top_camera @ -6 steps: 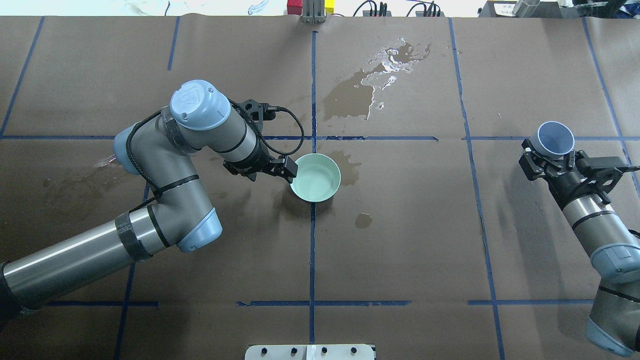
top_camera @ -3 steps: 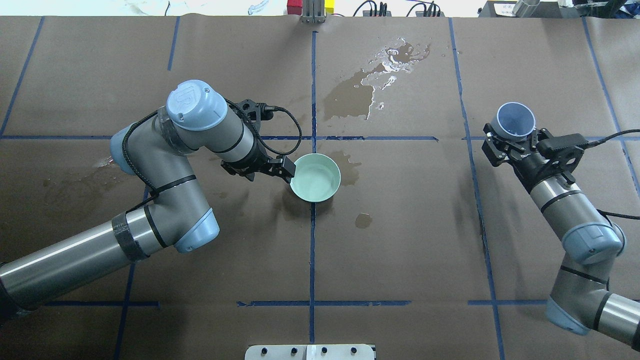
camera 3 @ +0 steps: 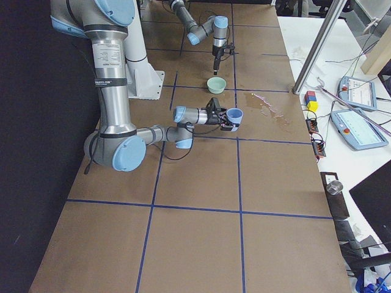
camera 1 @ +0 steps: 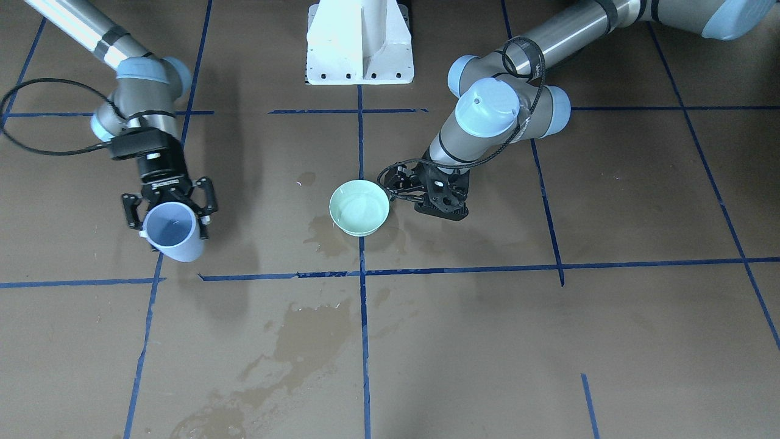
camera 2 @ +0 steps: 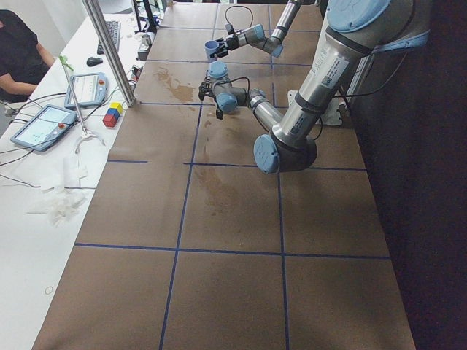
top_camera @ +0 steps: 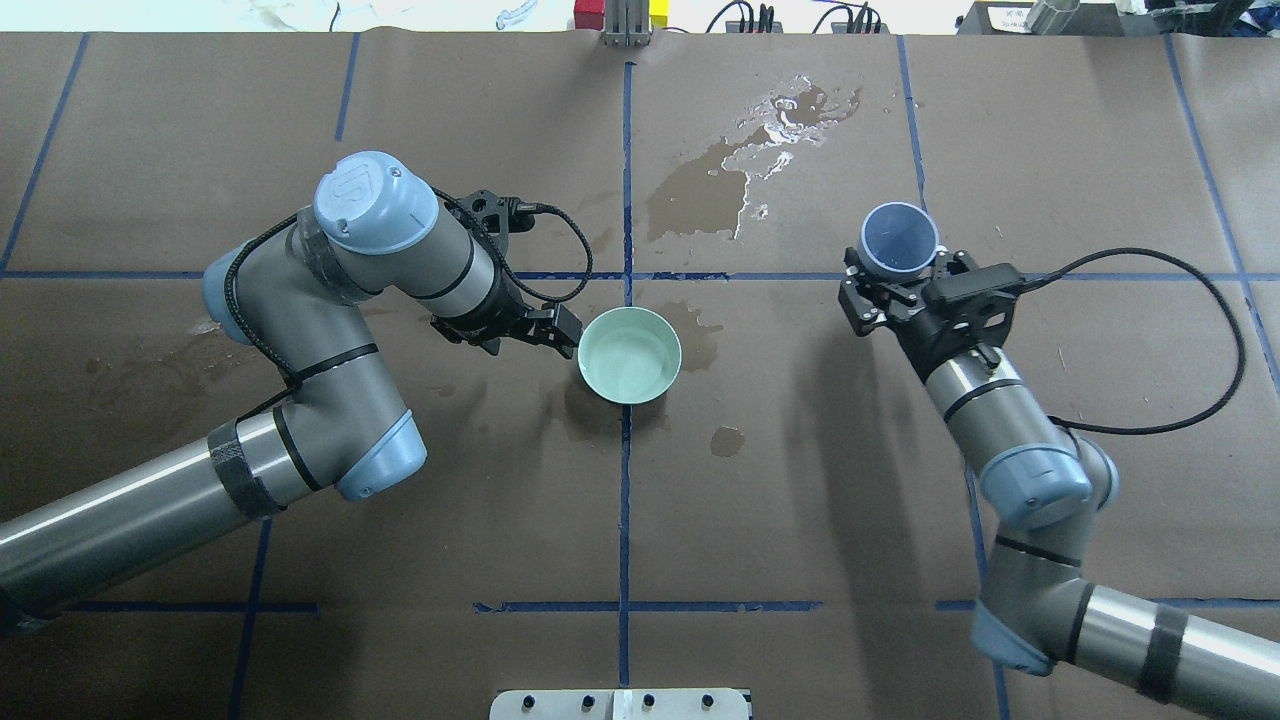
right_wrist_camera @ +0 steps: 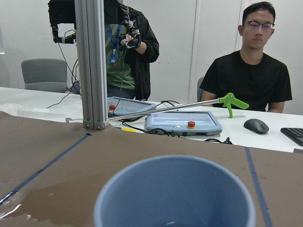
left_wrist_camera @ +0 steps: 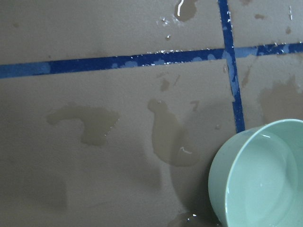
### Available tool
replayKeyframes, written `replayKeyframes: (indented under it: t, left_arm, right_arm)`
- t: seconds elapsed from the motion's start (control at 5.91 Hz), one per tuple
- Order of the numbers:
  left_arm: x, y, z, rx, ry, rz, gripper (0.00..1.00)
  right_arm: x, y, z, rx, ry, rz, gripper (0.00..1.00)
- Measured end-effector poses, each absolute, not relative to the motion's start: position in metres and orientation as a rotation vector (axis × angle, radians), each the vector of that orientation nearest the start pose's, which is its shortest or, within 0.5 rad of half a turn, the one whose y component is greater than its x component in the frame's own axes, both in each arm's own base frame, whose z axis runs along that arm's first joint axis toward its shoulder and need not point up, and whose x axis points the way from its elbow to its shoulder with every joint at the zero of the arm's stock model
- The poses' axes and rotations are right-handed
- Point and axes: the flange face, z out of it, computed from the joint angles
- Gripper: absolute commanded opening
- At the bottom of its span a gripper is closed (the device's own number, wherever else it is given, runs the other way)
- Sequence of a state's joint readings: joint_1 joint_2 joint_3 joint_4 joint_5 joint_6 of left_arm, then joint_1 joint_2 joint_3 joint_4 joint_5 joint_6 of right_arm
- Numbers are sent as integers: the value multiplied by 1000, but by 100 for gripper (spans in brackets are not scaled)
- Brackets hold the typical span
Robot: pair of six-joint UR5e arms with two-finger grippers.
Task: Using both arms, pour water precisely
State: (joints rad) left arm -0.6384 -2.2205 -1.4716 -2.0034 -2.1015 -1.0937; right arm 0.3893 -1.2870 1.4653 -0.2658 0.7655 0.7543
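My right gripper (top_camera: pixel 900 263) is shut on a blue cup (top_camera: pixel 900 238) and holds it upright above the table, right of centre. The cup also shows in the front view (camera 1: pixel 173 231) and fills the bottom of the right wrist view (right_wrist_camera: pixel 175 194). Whether the cup holds water I cannot tell. A mint green bowl (top_camera: pixel 678 350) stands at the table's centre. My left gripper (top_camera: pixel 565 327) is just left of the bowl's rim, apart from it, and looks open and empty. The left wrist view shows the bowl (left_wrist_camera: pixel 218 175) at lower right. Glistening spilled water (top_camera: pixel 775 140) lies far beyond the bowl.
Brown wet stains (top_camera: pixel 728 440) lie around the bowl on the brown paper with its blue tape grid. An aluminium post (top_camera: pixel 625 25) stands at the far edge. The white pedestal (camera 1: pixel 359 42) is at the near edge. Two people (right_wrist_camera: pixel 258 71) are beyond the table.
My right arm has swung left towards the centre, carrying the blue cup. My left gripper has barely moved. The bowl has stayed put.
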Motion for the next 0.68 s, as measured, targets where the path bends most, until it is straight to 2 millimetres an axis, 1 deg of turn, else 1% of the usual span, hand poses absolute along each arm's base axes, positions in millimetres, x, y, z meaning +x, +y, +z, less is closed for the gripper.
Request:
replayKeyframes:
  t: [0.17, 0.34, 0.51, 0.68]
  left_arm:
    - [514, -499, 255, 112, 1079, 104, 100]
    - [493, -500, 252, 135, 1093, 91, 100]
    - [478, -500, 254, 150, 1097, 81, 100]
    - [471, -500, 253, 166, 1098, 72, 100]
  right_arm:
    - [-506, -401, 361, 1298, -762, 209, 4]
    - [-528, -396, 332, 1300, -720, 147, 3]
    - [-539, -389, 320, 1319, -667, 65, 3]
    - [-549, -382, 318, 1329, -620, -4, 3]
